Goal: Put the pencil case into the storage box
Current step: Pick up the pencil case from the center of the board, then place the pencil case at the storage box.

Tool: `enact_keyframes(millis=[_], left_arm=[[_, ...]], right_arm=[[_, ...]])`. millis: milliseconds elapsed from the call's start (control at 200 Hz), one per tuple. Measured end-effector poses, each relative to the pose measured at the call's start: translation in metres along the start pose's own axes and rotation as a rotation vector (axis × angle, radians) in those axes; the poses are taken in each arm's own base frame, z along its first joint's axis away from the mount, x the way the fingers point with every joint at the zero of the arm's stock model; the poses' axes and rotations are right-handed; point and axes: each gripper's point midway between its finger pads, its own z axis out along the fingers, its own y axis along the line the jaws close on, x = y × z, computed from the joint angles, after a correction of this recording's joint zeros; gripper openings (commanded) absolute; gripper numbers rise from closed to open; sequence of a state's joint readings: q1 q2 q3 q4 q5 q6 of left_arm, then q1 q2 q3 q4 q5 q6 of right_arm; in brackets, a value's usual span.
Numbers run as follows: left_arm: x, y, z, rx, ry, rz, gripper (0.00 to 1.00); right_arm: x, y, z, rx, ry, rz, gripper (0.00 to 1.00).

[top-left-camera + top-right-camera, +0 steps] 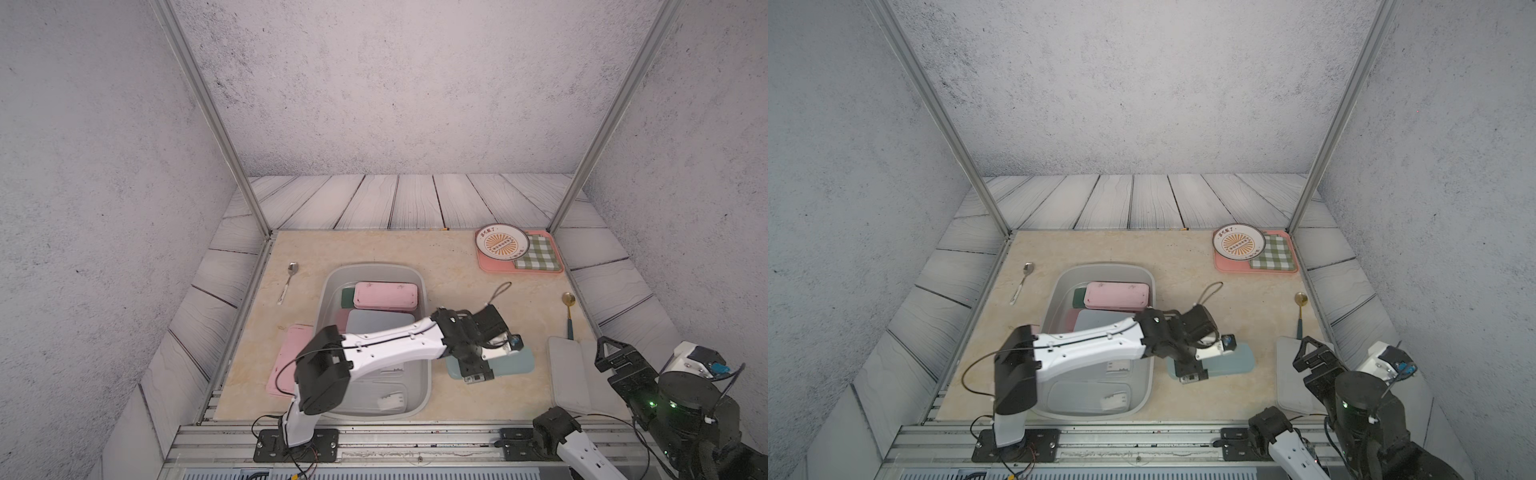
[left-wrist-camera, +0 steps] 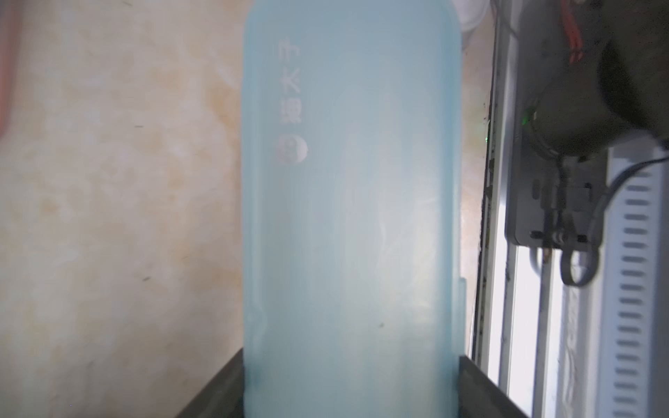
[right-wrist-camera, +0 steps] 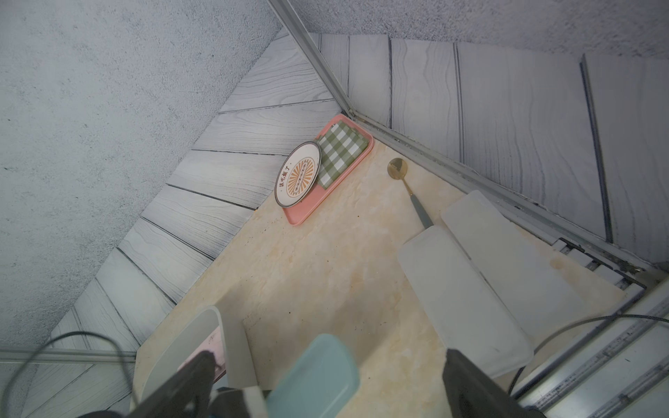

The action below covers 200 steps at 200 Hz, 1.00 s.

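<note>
Left wrist: fingers (image 2: pixel 224 392) clamp both sides of pencil case (image 2: pixel 347 224).

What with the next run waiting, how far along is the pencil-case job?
Done: a pink pencil case and a grey case lie in the storage box. In hand: the left gripper clamps the light-blue pencil case beside the box. Left: dropping it in, plus a second pink case and a white case outside.

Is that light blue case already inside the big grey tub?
No, the blue case is held in the air by the left gripper beside the grey tub, outside its rim.
</note>
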<state>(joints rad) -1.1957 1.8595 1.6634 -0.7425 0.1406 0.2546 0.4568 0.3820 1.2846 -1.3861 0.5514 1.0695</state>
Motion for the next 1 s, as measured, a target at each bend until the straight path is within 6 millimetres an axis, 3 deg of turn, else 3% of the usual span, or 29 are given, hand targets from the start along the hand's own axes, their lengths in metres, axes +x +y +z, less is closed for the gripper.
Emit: enact_keyframes(millis=[120, 215, 285, 395, 515, 616, 876, 1001], left_arm=[[0.024, 0.043, -0.074, -0.056, -0.058, -0.040, 0.62], [0.072, 0.064, -0.107, -0.088, -0.014, -0.059, 0.62], [0.118, 0.067, -0.114, -0.075, 0.059, -0.057, 0.63], [0.196, 0.056, -0.113, -0.011, 0.199, -0.029, 0.64], [0.251, 0.038, -0.109, 0.056, 0.293, 0.038, 0.64], [0.266, 0.037, -0.097, 0.085, 0.325, 0.081, 0.65], [0.268, 0.070, -0.045, 0.061, 0.314, 0.103, 0.69], [0.274, 0.073, -0.029, 0.061, 0.315, 0.107, 0.81]], right_arm=[[0.004, 0.006, 0.011, -0.004, -0.002, 0.001, 0.99], [0.010, 0.011, 0.022, -0.009, 0.001, 0.001, 0.99], [0.014, 0.017, 0.029, -0.019, 0.012, 0.003, 0.99], [0.020, 0.032, 0.042, -0.036, 0.031, 0.004, 0.99], [0.026, 0.047, 0.056, -0.045, 0.055, 0.001, 0.99], [0.030, 0.057, 0.065, -0.055, 0.069, 0.002, 0.99], [0.033, 0.072, 0.071, -0.094, 0.087, 0.022, 0.99], [0.034, 0.074, 0.072, -0.102, 0.096, 0.032, 0.99]])
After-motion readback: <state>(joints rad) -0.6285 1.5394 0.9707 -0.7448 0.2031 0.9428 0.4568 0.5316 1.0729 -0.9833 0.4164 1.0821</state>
